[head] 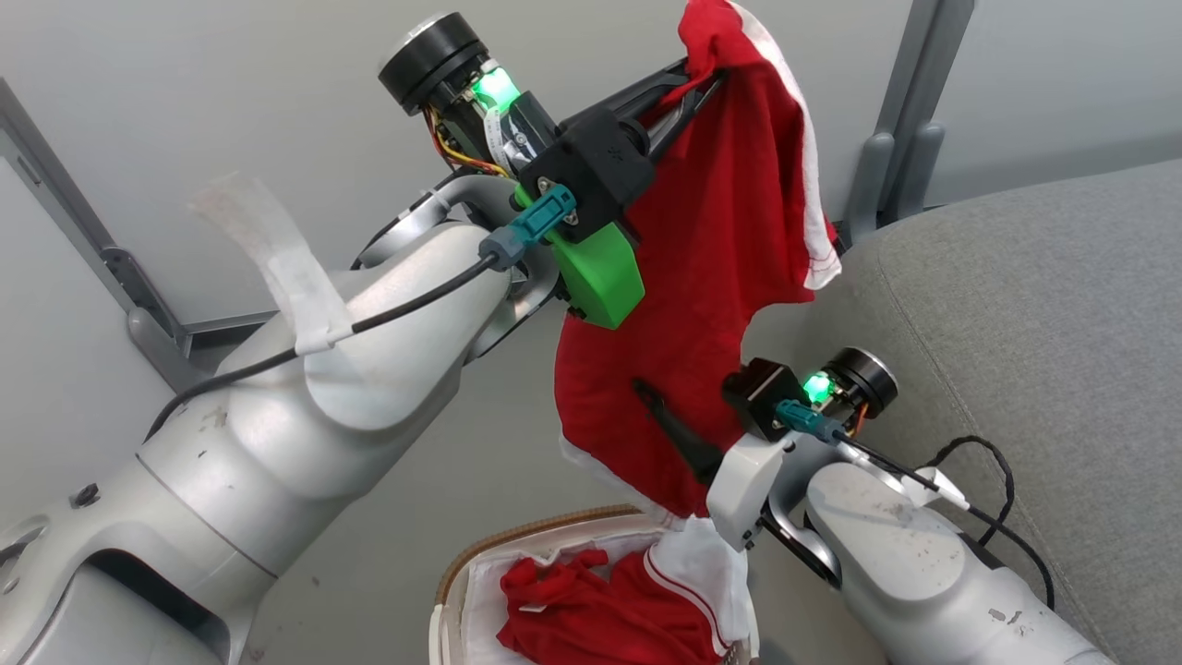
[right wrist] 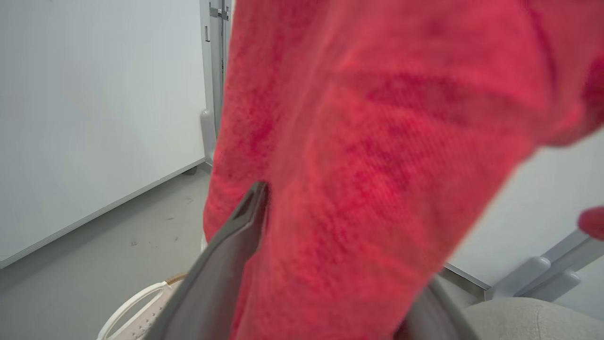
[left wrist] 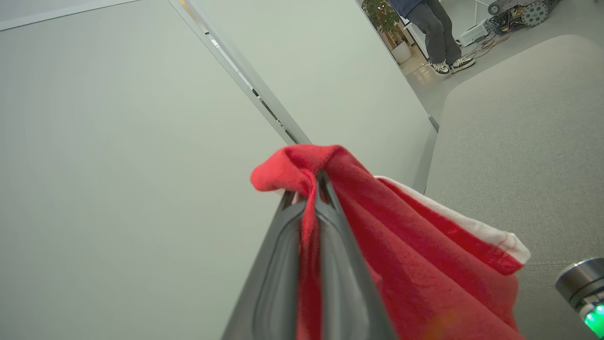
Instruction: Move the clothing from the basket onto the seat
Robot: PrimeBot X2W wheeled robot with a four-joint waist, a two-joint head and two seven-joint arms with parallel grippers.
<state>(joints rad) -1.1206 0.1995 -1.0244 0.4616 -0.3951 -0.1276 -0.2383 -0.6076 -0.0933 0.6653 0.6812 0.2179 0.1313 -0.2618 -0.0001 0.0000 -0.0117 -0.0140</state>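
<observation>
A red garment with white trim [head: 711, 277] hangs in the air from my left gripper [head: 706, 81], which is shut on its top fold [left wrist: 302, 165]. The cloth's lower end reaches down to the cream basket [head: 462, 573], where more red clothing [head: 591, 619] lies on the white liner. My right gripper [right wrist: 339, 222] is open low down at the hanging cloth. One dark finger [head: 669, 420] lies in front of the garment, and red fabric hangs between the spread fingers [right wrist: 226, 264]. The grey sofa [head: 1034, 323] is at the right, beside the garment.
Pale partition walls with grey metal feet [head: 891, 166] stand behind the basket and sofa. A black cable [head: 993, 480] from my right arm lies on the sofa edge. A person's legs and sneakers [left wrist: 441, 45] stand far off past the sofa, near a plant [left wrist: 384, 19].
</observation>
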